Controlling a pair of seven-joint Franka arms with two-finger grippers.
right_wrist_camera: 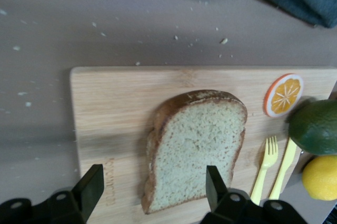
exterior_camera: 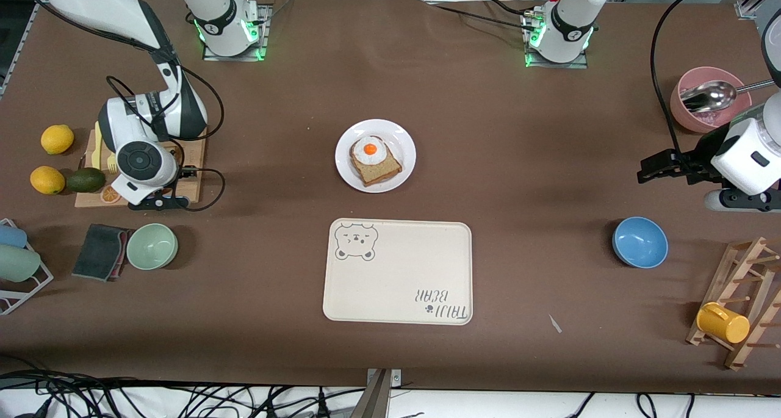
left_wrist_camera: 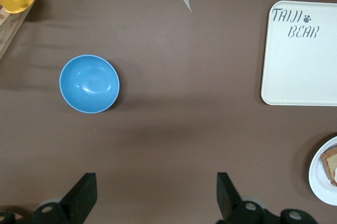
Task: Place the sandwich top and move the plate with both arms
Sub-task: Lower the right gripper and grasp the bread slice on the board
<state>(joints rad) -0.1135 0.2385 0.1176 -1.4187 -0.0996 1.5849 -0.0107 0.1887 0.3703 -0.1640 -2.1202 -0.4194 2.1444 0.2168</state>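
The sandwich top (right_wrist_camera: 197, 147), a pale wholegrain slice with a dark crust, lies flat on a wooden cutting board (right_wrist_camera: 116, 108) at the right arm's end of the table. My right gripper (right_wrist_camera: 154, 187) hangs open just above it, one finger over the slice and the other over bare board. In the front view the right arm (exterior_camera: 140, 162) hides the slice. The white plate (exterior_camera: 404, 162) sits mid-table with a golden bread slice (exterior_camera: 376, 169) and a fried egg (exterior_camera: 369, 149) on it. My left gripper (exterior_camera: 656, 169) waits open over bare table, empty, as the left wrist view (left_wrist_camera: 155, 195) also shows.
A beige bear-print tray (exterior_camera: 396, 271) lies nearer the front camera than the plate. A blue bowl (exterior_camera: 639, 241), a pink bowl with a spoon (exterior_camera: 701, 100) and a mug rack (exterior_camera: 738, 308) stand at the left arm's end. A green bowl (exterior_camera: 152, 245), grey cloth (exterior_camera: 100, 251), lemons and an avocado (exterior_camera: 85, 180) surround the board.
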